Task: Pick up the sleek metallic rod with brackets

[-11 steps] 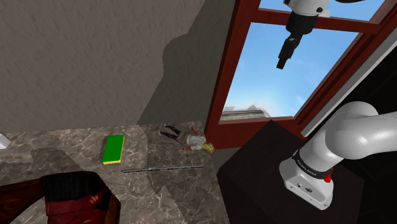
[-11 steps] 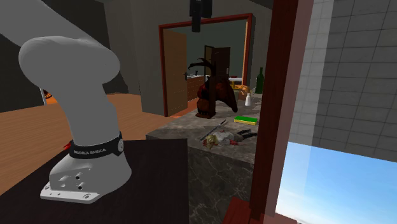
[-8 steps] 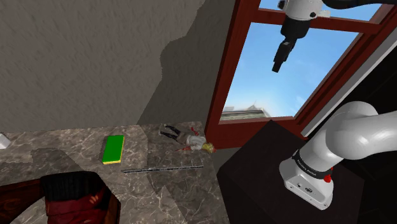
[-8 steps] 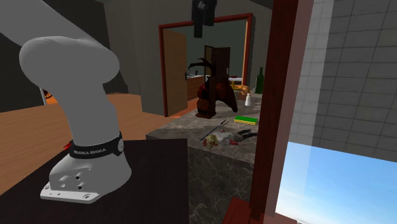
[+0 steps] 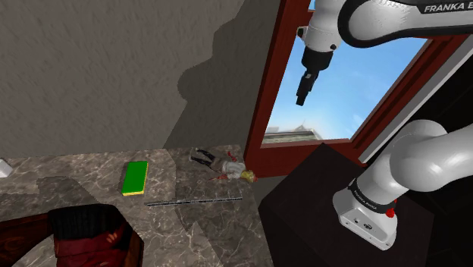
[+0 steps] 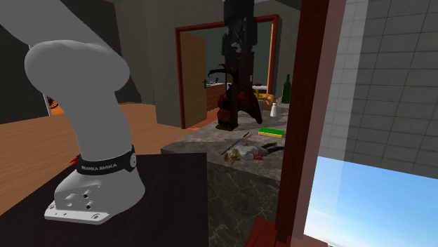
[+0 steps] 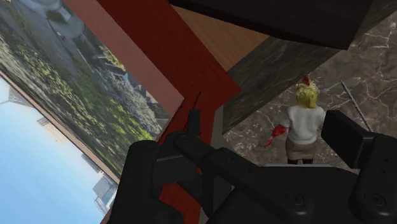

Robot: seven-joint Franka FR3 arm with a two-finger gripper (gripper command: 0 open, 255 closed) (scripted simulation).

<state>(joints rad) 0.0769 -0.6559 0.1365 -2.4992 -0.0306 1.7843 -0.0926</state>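
End effector [image 5: 303,97] high in front of the red-brown window frame [image 5: 271,98], pointing down, well above the desk [image 5: 189,239] and touching nothing. Fingers apart. Behind it, white arm [image 5: 409,171] rising from the dark box stand [image 5: 299,201] at the shoulder view's lower right, then arching across the top toward the left.

Ahead of the end effector in the wrist view, a doll [image 7: 301,124] with yellow hair and a white top, flat on the marbled desk near the stand's edge and the window corner. Nearer than the doll in the shoulder view, the thin metallic rod [image 5: 193,201], flat on the desk, running lengthwise left to right, apart from the doll and untouched. Left of the doll and just beyond the rod's left end, a green sponge [image 5: 135,178] with a yellow edge, lying flat. At the near left, a dark red sculpture [image 5: 87,235], close to the rod's left end. At the shoulder view's left edge, a small white thing [image 5: 3,168], too cropped to name. Behind the desk, a plain grey wall [image 5: 98,76]; through the window, blue sky [image 5: 356,83].
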